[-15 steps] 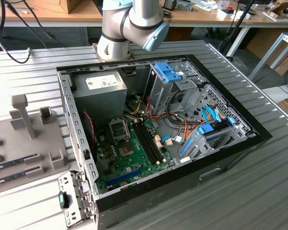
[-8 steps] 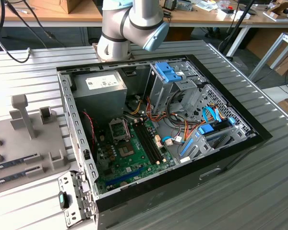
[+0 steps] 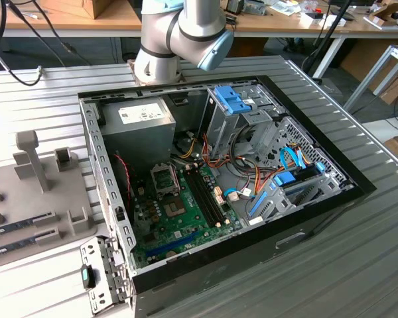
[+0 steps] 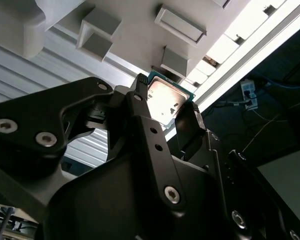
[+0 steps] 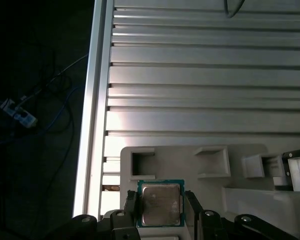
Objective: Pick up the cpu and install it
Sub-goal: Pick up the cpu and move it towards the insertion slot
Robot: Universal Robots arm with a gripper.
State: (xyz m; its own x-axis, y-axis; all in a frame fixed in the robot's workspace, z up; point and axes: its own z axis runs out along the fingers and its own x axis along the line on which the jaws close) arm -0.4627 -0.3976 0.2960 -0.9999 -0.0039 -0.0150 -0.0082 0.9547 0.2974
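- The end effector [image 5: 160,211] is pinching the cpu [image 5: 160,199]. In both wrist views its two fingers press against opposite edges of the chip [image 4: 162,100], silvery top facing the cameras.
- The cpu sits over the grey fixture tray [image 5: 190,165] on the ribbed bench [image 5: 200,75]. It has cleared its pocket and is held in the air.
- In the exterior view that tray [image 3: 46,192] is at the left edge of the frame. The open computer case [image 3: 96,159] fills the middle, with the arm [image 3: 179,33] at upper centre.
- The grip is my first worry. The fingers hold only the thin rim, so I judge that a jolt could tilt the chip or let it slip out.
- The socket [image 3: 166,177] lies low on the green motherboard [image 3: 179,218], close to the case wall and near loose cables [image 3: 205,156]. A finger or the wrist could catch on either.
- I can't tell whether the socket's frame is open.
- A chip seated tilted or rotated wrong could damage the contacts, I'd expect.
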